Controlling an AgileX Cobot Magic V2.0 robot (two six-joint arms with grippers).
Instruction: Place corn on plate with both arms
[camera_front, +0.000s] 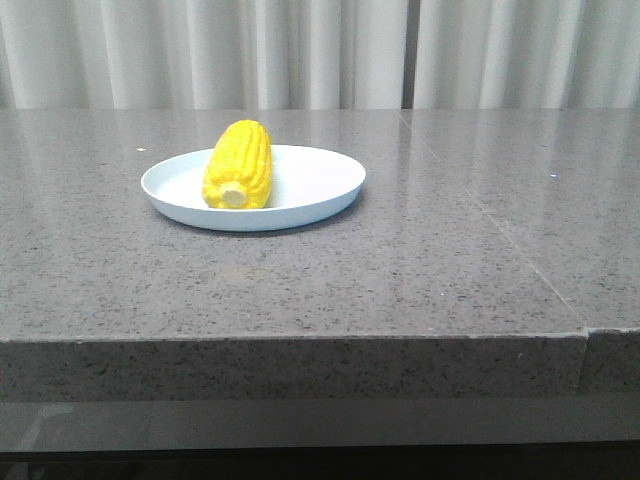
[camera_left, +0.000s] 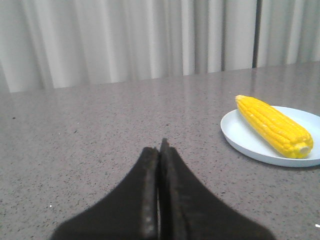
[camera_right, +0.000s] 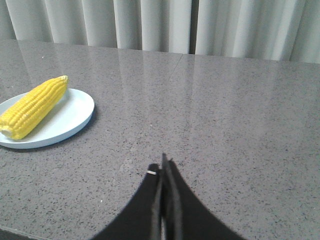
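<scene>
The corn (camera_front: 239, 165) lies on the plate (camera_front: 320, 180), well apart from both grippers' empty, seemingly pressed-together jaws.

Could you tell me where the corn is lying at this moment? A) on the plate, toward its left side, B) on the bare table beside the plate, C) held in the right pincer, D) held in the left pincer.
A: the corn rests on the plate, left of its centre, and both pincers are shut on nothing.
</scene>
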